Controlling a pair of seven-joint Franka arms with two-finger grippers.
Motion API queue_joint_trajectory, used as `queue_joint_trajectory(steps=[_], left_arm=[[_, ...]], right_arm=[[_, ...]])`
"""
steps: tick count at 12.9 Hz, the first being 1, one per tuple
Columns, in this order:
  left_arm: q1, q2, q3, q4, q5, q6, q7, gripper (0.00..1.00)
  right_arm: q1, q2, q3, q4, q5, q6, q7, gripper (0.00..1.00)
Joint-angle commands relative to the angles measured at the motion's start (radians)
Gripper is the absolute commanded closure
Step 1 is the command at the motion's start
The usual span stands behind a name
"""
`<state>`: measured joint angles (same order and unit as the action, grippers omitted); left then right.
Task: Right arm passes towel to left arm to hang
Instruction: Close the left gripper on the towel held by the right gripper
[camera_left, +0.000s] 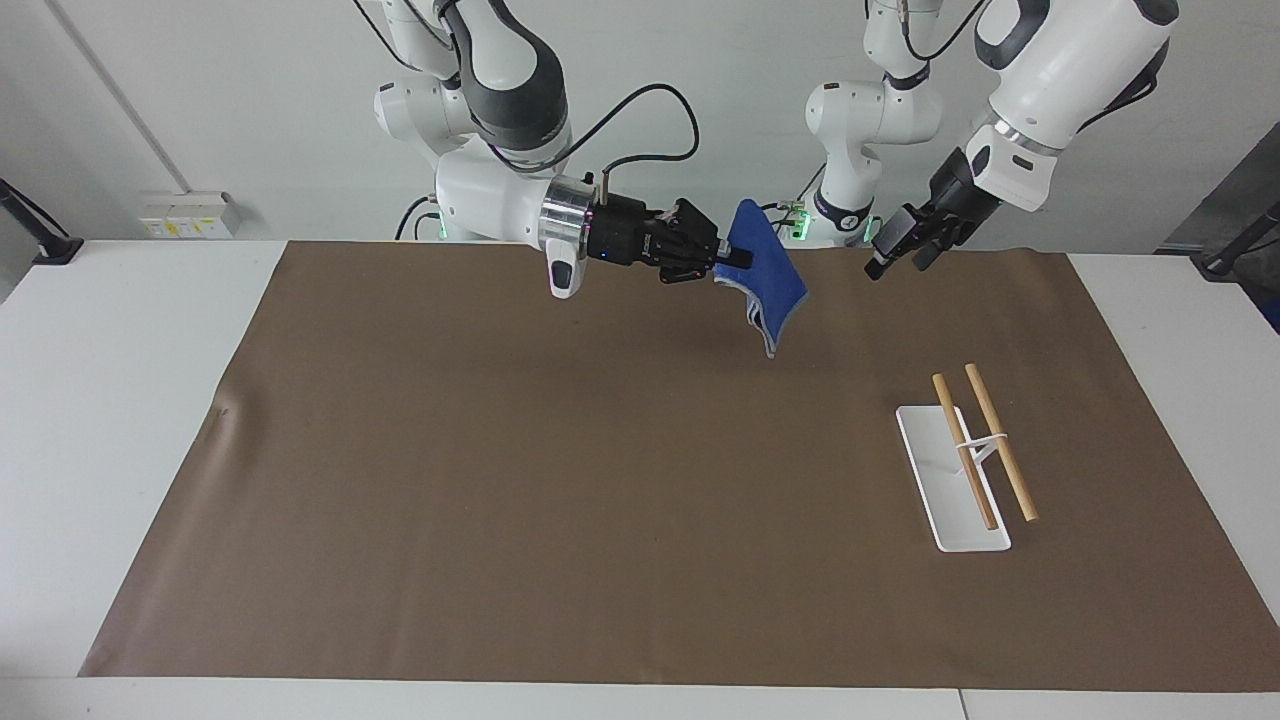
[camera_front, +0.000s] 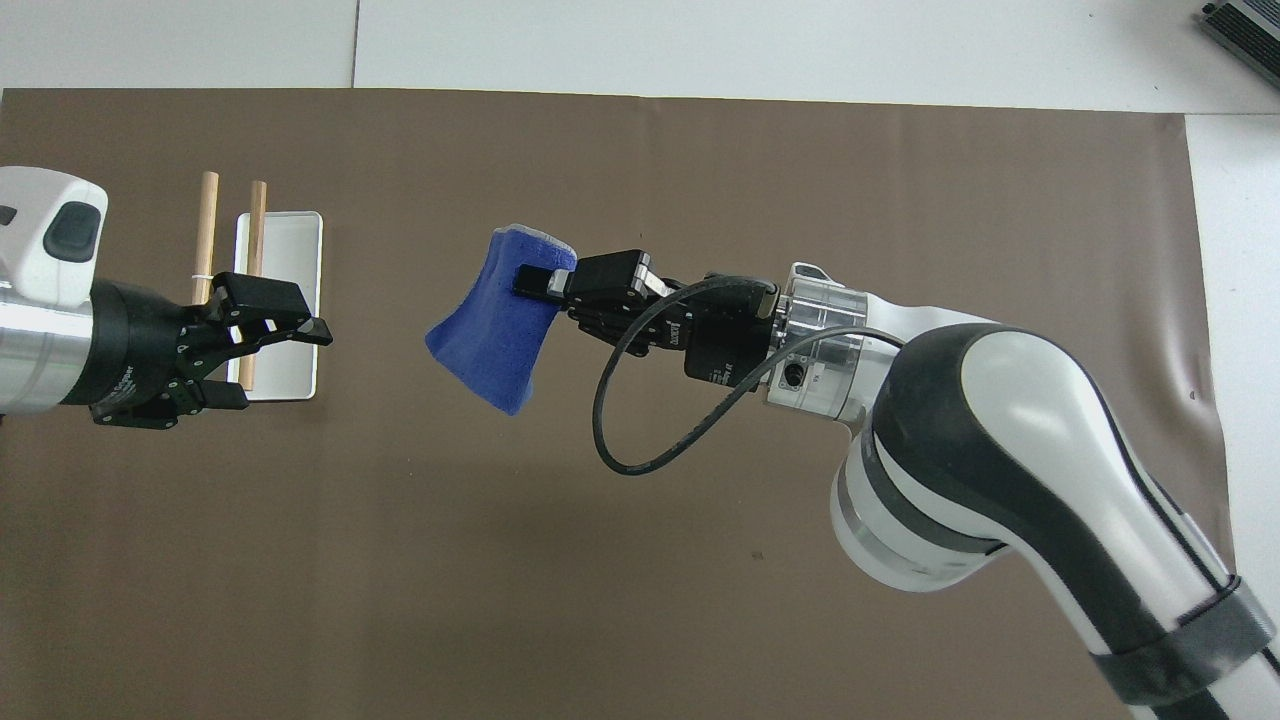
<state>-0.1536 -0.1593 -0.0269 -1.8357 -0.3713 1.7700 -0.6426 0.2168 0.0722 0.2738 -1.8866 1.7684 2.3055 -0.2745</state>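
The right gripper (camera_left: 728, 262) has its jaws closed on one edge of the towel (camera_left: 768, 275), pinching the blue cloth so that the rest of it droops below the grip, its pale grey trim showing along the lower edge. The towel hangs in the air over the brown mat (camera_left: 560, 520), clear of the surface, above the part of the mat nearest the robots and about midway between the two arms' ends. The right arm (camera_left: 500, 190) reaches out nearly level, with a black cable looping from its wrist. The left gripper (camera_left: 893, 247) is also up in the air, its jaws spread wide and gripping nothing, pointed toward the towel and near it but not touching. The left arm (camera_left: 1050, 80) slants down to it from above. On the mat, toward the left arm's end of the counter (camera_left: 100, 400), stands a white rack (camera_left: 950, 500) with two wooden bars (camera_left: 1000, 440) across its top, farther from the robots than the towel.
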Motion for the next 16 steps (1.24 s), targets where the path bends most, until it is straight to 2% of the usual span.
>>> queue_joint_trajectory(steps=[1,5,7,8,12,14,16], left_arm=[[-0.029,-0.043,-0.004,-0.071,-0.087,0.097,-0.217,0.0],[-0.072,-0.048,-0.007,-0.105,-0.188,0.193,-0.493,0.0],[-0.081,-0.052,-0.01,-0.125,-0.271,0.256,-0.746,0.0],[-0.099,-0.058,-0.018,-0.141,-0.276,0.305,-0.812,0.0],[-0.141,-0.095,-0.019,-0.236,-0.284,0.446,-0.864,0.0],[-0.172,-0.098,-0.019,-0.26,-0.284,0.561,-0.922,0.0],[-0.175,-0.095,-0.021,-0.254,-0.284,0.562,-0.936,0.0]], right_arm=[[-0.008,-0.015,0.005,-0.014,0.023,0.009,-0.04,1.0],[-0.008,-0.015,0.005,-0.014,0.019,0.009,-0.04,1.0],[-0.004,-0.015,0.01,-0.017,0.037,0.008,-0.034,1.0],[-0.001,-0.015,0.012,-0.017,0.06,0.006,-0.026,1.0],[0.027,-0.023,0.012,-0.015,0.274,0.072,-0.022,1.0],[0.027,-0.023,0.012,-0.015,0.301,0.08,-0.017,1.0],[0.027,-0.023,0.012,-0.015,0.303,0.081,-0.015,1.0]])
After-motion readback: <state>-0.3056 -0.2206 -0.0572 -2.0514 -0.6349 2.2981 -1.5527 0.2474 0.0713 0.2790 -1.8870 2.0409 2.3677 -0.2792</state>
